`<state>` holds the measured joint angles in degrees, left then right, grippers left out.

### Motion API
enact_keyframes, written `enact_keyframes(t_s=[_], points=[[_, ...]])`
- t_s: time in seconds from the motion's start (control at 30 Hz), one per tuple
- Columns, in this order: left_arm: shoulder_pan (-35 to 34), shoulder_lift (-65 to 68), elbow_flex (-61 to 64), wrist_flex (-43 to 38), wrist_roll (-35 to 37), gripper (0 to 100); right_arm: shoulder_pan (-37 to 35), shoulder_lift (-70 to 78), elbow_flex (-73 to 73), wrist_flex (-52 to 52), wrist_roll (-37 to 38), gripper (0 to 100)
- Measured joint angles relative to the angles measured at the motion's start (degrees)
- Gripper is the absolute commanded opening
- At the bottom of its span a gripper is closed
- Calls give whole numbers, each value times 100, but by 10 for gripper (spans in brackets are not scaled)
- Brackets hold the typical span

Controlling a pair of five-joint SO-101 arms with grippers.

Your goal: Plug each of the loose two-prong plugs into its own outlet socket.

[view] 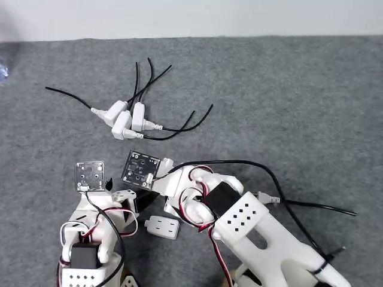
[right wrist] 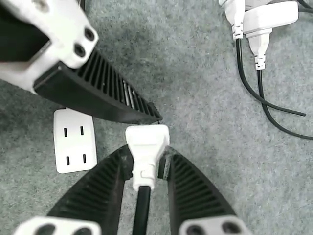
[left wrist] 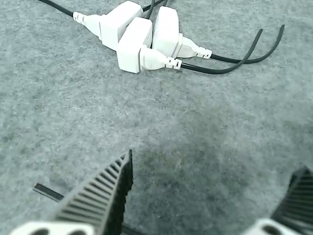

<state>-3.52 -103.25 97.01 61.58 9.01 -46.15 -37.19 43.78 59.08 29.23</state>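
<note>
The held plug (right wrist: 146, 144) hides its prongs — the plug pile (right wrist: 264, 17) is cut by the picture's edge.

Fuzzy grey felt-like table cover (view: 299, 101), glossy white plastic plugs (left wrist: 142, 36), ribbed matt black jaws.

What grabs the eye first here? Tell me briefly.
The right gripper clamps a white plug on a black cord, right beside a white outlet block lying sockets up. Farther back on the grey carpet sits a cluster of corded white plugs.
</note>
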Motion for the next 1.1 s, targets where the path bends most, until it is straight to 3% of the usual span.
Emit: enact_keyframes(t_s=[0.4,0.67,1.1], points=[[211,-9,-9,220,9,458,35,0,9,0,9,8],[-281,-9,0,-62,-26,458,35,0,0,-26,9,8],[-325,-9,9,-62,-35,458,862,-9,440,-26,466,8]])
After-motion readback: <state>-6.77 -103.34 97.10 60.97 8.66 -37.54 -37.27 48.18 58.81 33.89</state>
